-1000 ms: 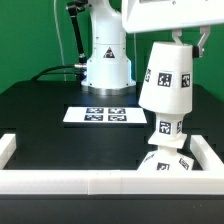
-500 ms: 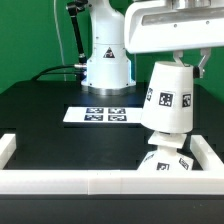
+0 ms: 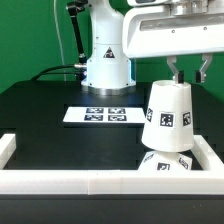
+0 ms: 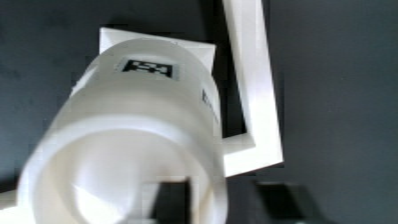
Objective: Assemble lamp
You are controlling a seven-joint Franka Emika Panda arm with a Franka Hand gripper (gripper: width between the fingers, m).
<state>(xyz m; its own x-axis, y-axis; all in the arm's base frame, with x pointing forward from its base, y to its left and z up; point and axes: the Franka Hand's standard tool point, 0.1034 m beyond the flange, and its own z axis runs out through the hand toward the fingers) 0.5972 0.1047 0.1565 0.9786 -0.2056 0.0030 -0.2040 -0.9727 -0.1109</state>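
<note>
Shade: white plastic, tapered and cup-like, narrow end up, wide end down, close to upright. Three black-and-white square tags show on its side, one at the left edge, one in the middle and one toward the exterior view's right. It sits at the exterior view's right, over the other lamp parts, hiding most of what is below it. In the wrist view the shade is seen lengthwise, its rounded wall blurred, one tag visible near the far end.

Base: white, tagged, low on the table directly beneath the shade; only its upper portion shows.

Bulb: hidden; position cannot be confirmed.
</note>
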